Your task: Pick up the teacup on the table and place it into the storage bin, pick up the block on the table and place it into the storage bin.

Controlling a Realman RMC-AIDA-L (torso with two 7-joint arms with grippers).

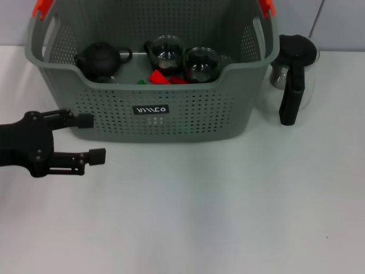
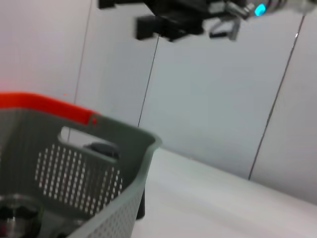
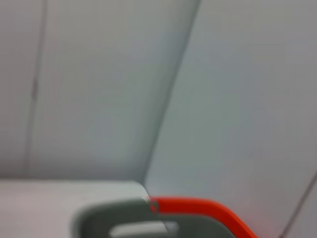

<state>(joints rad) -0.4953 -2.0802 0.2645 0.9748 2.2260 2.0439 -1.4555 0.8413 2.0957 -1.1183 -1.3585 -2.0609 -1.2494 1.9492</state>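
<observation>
From the head view I read the left end effector (image 1: 88, 137) as wide open and holding nothing, hovering over the bench (image 1: 199, 205) just off the front-left corner of the storage bin (image 1: 154, 114); the right end effector is not visible in that view. Two glass teacups (image 1: 165, 50) (image 1: 201, 61) and red blocks (image 1: 159, 77) already lie inside the bin beside a black teapot (image 1: 100, 60), behind and to the right of the left end effector. No teacup or block remains on the bench, only a glass coffee carafe (image 1: 293, 68) right of the bin, so I judge both placements complete.
</observation>
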